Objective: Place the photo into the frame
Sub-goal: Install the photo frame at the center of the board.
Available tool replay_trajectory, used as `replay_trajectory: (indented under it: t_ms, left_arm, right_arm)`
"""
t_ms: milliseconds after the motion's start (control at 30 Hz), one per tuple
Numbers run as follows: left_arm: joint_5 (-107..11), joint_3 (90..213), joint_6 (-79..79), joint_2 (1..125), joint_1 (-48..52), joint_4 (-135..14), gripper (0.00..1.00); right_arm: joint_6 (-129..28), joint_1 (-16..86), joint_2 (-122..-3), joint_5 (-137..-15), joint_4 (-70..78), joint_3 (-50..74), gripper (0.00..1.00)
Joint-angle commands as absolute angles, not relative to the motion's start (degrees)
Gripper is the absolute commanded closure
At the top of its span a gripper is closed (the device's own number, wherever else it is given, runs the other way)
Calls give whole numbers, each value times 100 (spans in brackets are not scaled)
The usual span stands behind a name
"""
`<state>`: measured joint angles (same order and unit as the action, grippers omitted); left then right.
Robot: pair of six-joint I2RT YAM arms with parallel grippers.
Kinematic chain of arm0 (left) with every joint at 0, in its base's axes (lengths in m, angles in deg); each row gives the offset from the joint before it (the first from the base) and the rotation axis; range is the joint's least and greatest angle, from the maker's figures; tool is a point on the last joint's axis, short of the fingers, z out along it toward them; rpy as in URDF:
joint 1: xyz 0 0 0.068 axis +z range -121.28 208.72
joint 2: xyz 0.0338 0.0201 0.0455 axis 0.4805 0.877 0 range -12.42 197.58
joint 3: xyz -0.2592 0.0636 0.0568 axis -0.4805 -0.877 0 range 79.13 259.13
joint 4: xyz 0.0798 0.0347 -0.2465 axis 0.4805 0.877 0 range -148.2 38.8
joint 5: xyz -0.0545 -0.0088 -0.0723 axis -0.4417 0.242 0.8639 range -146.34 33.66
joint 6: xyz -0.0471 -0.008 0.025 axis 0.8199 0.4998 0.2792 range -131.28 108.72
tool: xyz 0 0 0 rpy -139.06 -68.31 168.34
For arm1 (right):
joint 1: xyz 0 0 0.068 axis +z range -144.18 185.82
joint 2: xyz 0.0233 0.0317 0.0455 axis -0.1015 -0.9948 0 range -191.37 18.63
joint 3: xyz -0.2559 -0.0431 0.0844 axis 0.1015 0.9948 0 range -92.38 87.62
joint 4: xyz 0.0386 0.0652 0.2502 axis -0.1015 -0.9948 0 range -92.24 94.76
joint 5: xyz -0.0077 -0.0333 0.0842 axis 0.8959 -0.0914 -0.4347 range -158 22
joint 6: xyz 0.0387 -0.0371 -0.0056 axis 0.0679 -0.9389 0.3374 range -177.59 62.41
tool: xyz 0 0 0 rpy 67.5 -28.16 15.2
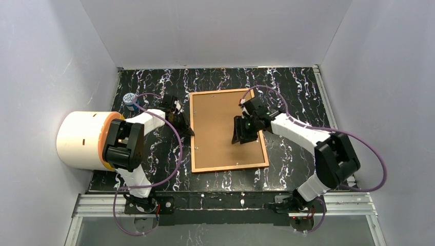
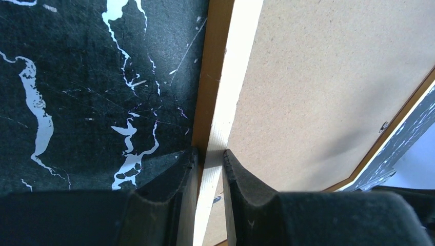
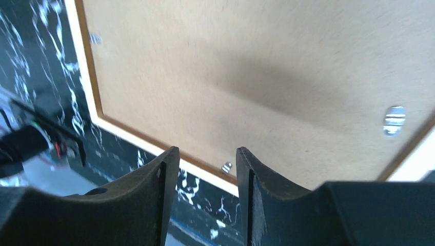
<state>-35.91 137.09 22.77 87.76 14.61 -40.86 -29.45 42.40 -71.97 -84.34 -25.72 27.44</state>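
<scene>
The frame (image 1: 231, 167) lies face down mid-table, a thin orange-brown rectangle with the plain brown backing board (image 1: 218, 128) seated in it. The photo is hidden. My left gripper (image 1: 185, 128) is at the frame's left rail. In the left wrist view the gripper (image 2: 210, 154) straddles that rail (image 2: 213, 61), one finger on the outer side and one on the board side, closed against it. My right gripper (image 1: 245, 130) hovers over the right half of the board (image 3: 246, 66), open and empty (image 3: 208, 151).
A white cylinder with an orange rim (image 1: 82, 139) lies at the table's left edge beside the left arm. A small blue-capped object (image 1: 130, 99) stands at the back left. Small metal tabs (image 3: 394, 120) sit along the board's edge. The black marbled table (image 1: 287, 92) is walled on three sides.
</scene>
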Motion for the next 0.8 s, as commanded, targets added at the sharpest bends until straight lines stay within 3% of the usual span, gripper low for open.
replay_trajectory:
  t_ms: [0, 767]
  left_arm:
    - [-3562, 13878, 2013, 8837, 1351, -3794, 81]
    - [-3607, 13842, 1703, 8942, 1352, -3561, 83]
  right_arm:
    - [-2434, 4121, -6873, -7074, -2292, 2536, 46]
    - [-2340, 3486, -7850, -6835, -2301, 2743, 46]
